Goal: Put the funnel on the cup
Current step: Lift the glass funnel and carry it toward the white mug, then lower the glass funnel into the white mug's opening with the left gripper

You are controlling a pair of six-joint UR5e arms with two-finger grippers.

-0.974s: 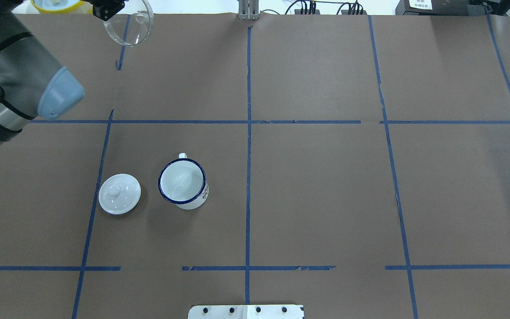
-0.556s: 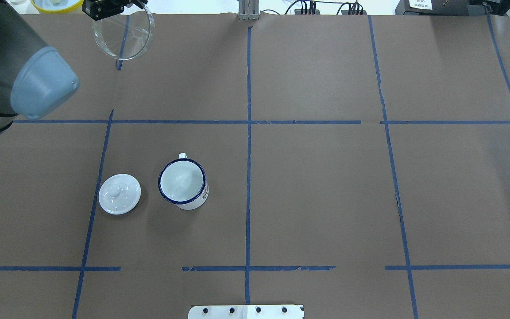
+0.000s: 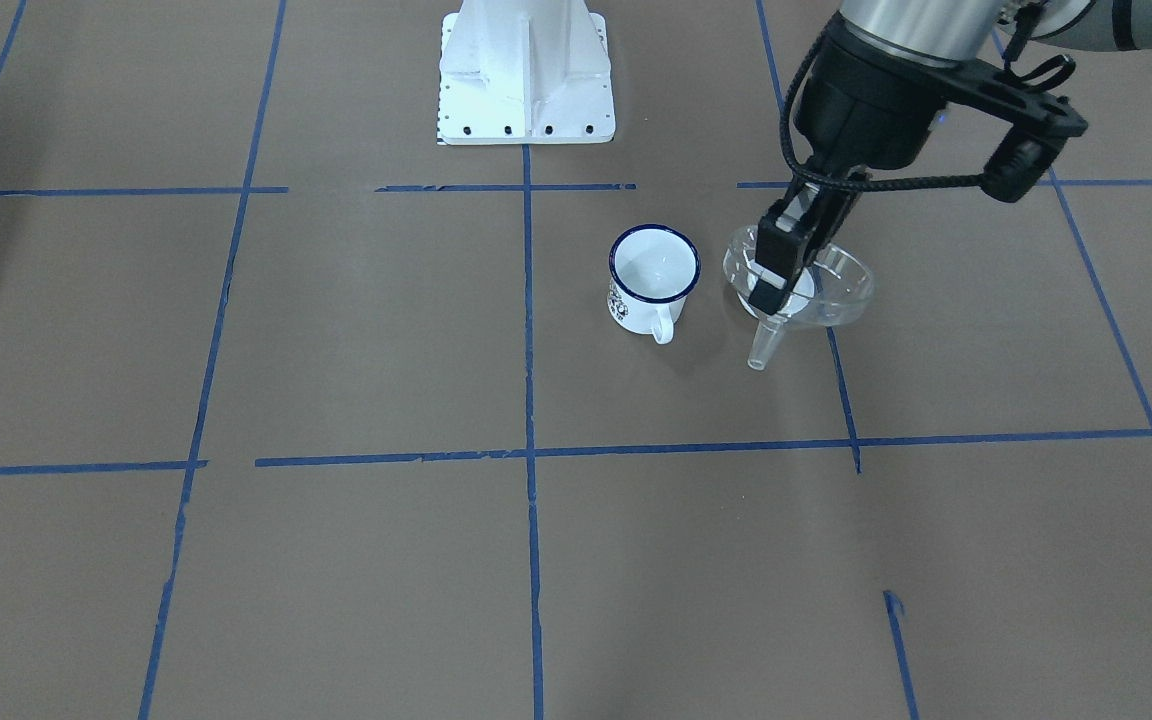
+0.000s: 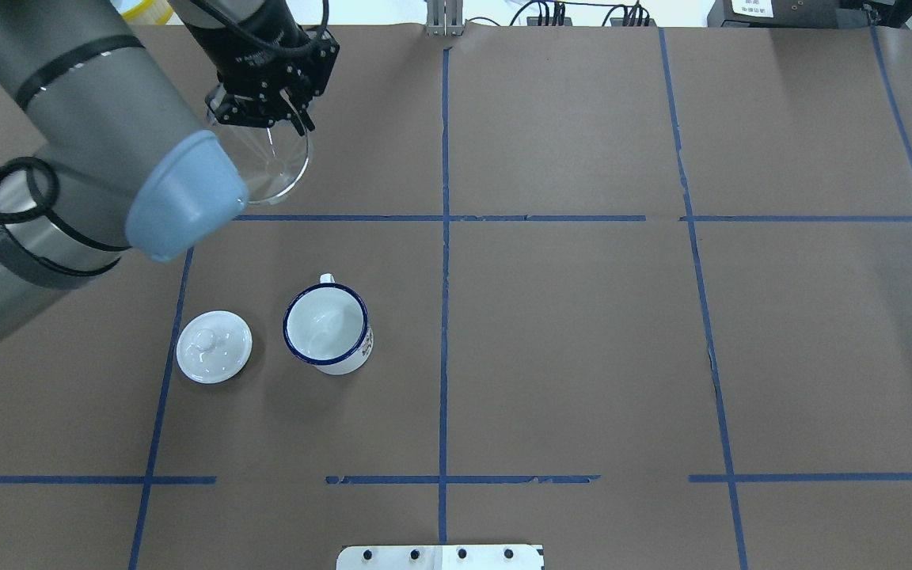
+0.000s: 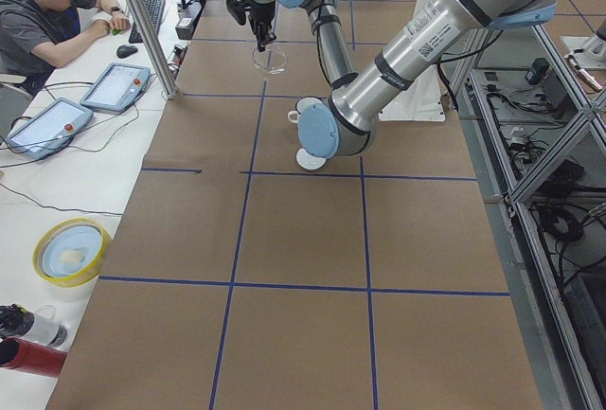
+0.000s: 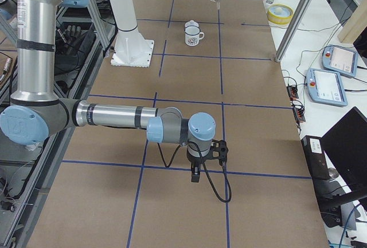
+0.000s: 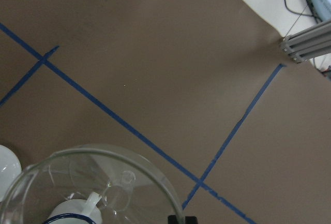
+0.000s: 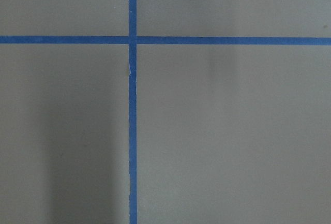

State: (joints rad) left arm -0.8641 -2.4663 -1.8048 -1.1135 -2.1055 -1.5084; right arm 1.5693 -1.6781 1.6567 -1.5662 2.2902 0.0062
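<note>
My left gripper is shut on the rim of the clear funnel and holds it in the air, spout down. In the front view the gripper and the funnel hang to the right of the cup, apart from it. The cup is a white mug with a dark blue rim, upright and empty. The left wrist view looks through the funnel onto the cup's rim. My right gripper shows only in the right side view, low over the table; it is wide open.
A round white domed lid lies left of the cup. The white robot base plate stands at the near edge. A yellow bowl sits beyond the table's far edge. Operators' tablets lie on a side desk.
My left arm has swung in from the far table edge toward the cup, carrying the funnel with it. The cup and lid have not moved.
</note>
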